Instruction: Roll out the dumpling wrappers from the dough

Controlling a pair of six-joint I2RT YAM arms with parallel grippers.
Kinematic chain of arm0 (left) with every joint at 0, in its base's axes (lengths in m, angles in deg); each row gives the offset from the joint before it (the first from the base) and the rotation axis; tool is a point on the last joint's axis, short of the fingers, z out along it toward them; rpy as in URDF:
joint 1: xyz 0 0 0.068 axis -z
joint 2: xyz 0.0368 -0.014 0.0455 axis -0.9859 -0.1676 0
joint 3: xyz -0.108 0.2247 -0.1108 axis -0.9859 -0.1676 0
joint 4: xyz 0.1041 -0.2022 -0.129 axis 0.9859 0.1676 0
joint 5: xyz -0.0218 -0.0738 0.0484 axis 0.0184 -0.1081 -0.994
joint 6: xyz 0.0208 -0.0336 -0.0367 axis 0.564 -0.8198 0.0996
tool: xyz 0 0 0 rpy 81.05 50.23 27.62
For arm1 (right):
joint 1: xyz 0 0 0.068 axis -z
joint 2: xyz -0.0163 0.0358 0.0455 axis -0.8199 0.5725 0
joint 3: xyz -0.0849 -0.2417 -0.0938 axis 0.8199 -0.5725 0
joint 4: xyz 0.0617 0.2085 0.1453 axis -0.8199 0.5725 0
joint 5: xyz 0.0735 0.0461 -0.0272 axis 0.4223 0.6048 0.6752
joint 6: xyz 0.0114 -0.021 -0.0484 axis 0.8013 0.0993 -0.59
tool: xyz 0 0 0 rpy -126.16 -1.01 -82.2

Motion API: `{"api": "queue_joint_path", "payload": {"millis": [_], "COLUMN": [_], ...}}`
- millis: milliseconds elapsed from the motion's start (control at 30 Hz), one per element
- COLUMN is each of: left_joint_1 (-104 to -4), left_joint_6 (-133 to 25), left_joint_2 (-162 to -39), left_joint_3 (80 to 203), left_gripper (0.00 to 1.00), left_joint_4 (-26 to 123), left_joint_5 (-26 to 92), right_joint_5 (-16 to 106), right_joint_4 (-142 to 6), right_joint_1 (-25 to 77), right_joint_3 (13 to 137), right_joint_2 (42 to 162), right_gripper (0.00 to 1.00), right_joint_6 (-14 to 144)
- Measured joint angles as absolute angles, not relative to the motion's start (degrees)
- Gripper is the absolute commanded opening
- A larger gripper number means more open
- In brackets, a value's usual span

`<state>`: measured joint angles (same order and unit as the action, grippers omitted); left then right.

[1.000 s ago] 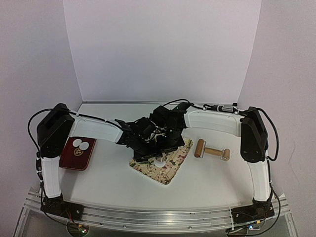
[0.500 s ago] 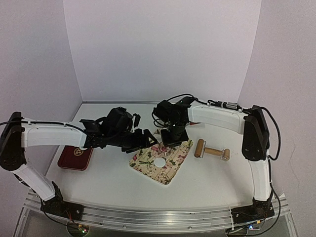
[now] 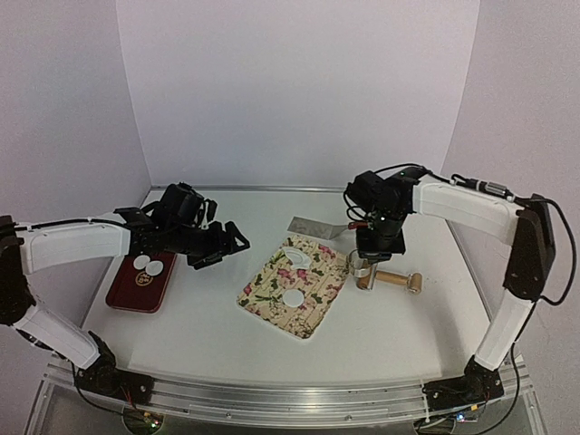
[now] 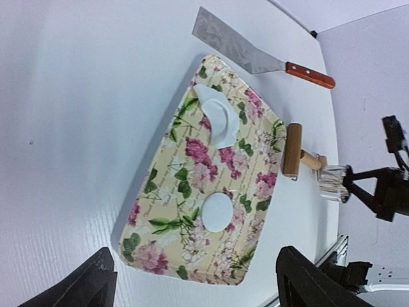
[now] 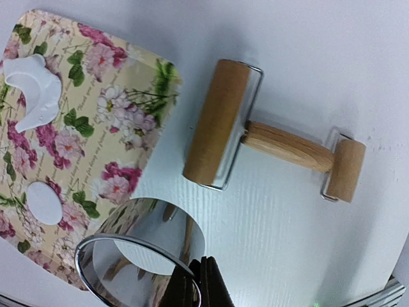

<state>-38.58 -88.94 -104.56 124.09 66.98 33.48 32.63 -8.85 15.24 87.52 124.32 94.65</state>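
1. Only the top view shows the red tray (image 3: pixel 127 294) with two dumpling wrappers (image 3: pixel 141 262), back beside the forearm of the left hand (image 3: pixel 222 246); the wrist views show a third wrapper (image 4: pixel 217 212) on the floral mat (image 4: pixel 192 185), ahead of that hand's widely spread fingers (image 4: pixel 96 284).
2. The left arm reaches low over the surface (image 3: pixel 199 317), hand aimed at the mat; the right hand (image 5: pixel 195 284) points down, pinching the rim of the metal ring cutter (image 5: pixel 137 252).
3. The wrappers lie flat; beyond the cutter, the rolling pin (image 5: pixel 271 141) points its handle away from the mat.
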Motion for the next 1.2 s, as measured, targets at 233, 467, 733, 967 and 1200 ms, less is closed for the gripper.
{"api": "queue_joint_path", "payload": {"millis": [233,467,733,967,1200], "left_joint_1": [-40.7,-41.1,-42.1,-43.1,-43.6], "left_joint_6": [-84.2,-81.2,-79.3,-77.8,-76.4], "left_joint_2": [-112.8,-115.3,-116.9,-119.8,-122.4], "left_joint_3": [129.5,129.9,130.4,132.2,133.1], "left_gripper": [0.86,0.86,0.86,0.86,0.86], "left_joint_4": [73.4,75.5,75.6,75.9,76.0], "left_joint_5": [36.6,38.7,39.6,39.8,40.1], "right_joint_5": [33.0,32.6,31.8,31.6,31.6], "right_joint_4": [-9.9,-15.0,-22.0,-26.0,-26.7], "right_joint_1": [18.2,19.8,20.4,20.4,20.4], "right_joint_3": [72.0,62.0,56.5,54.6,54.0], "right_joint_2": [112.6,111.7,112.7,115.2,115.1], "right_gripper": [0.00,0.00,0.04,0.27,0.55], "right_joint_6": [99.7,103.3,105.5,106.7,108.2]}}
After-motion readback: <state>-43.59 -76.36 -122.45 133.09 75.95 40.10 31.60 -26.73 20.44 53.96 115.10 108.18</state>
